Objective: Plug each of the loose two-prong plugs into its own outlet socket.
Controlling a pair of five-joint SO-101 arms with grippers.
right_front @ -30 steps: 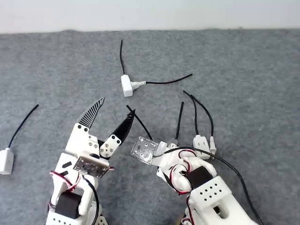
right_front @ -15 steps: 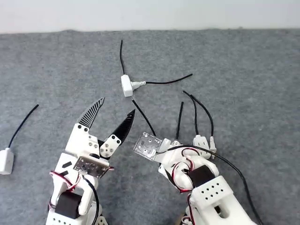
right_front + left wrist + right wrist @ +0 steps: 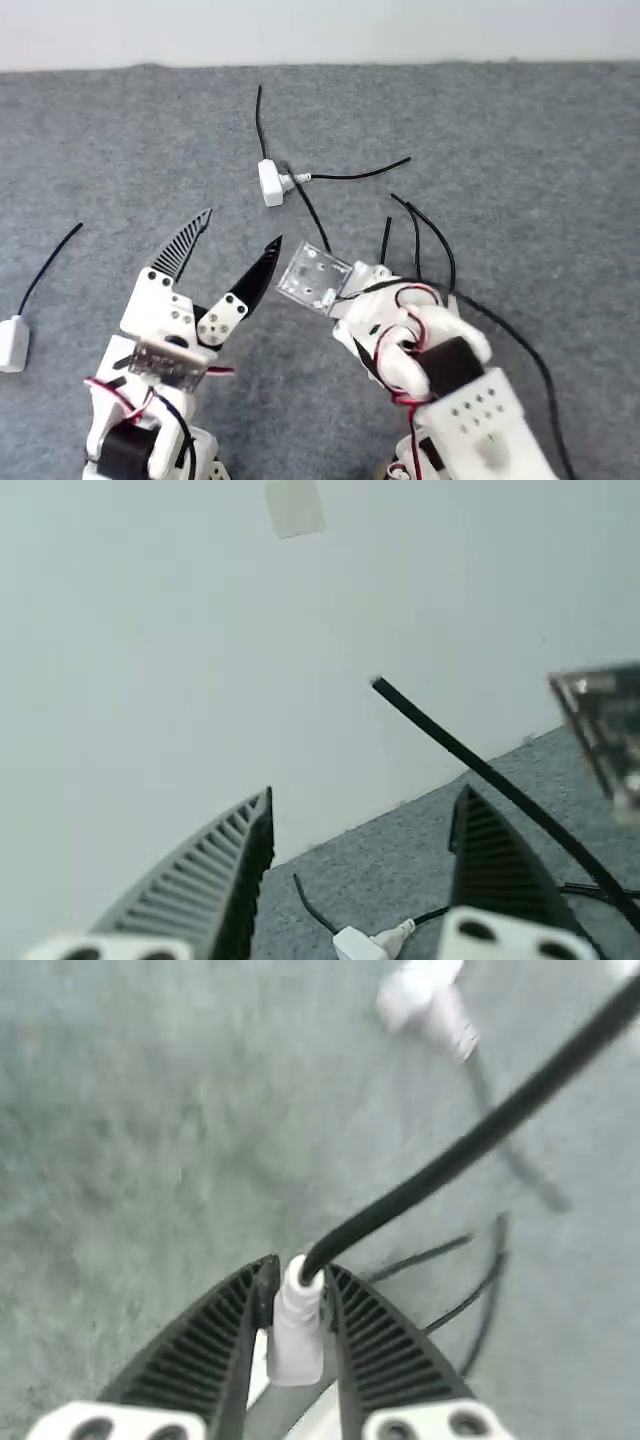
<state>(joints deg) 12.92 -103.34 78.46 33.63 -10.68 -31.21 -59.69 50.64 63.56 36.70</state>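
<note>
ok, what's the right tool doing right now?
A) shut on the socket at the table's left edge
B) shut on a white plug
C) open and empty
B: in the right wrist view the right tool is clamped on a white plug, with the plug's black cord leading out from between the fingers.
</note>
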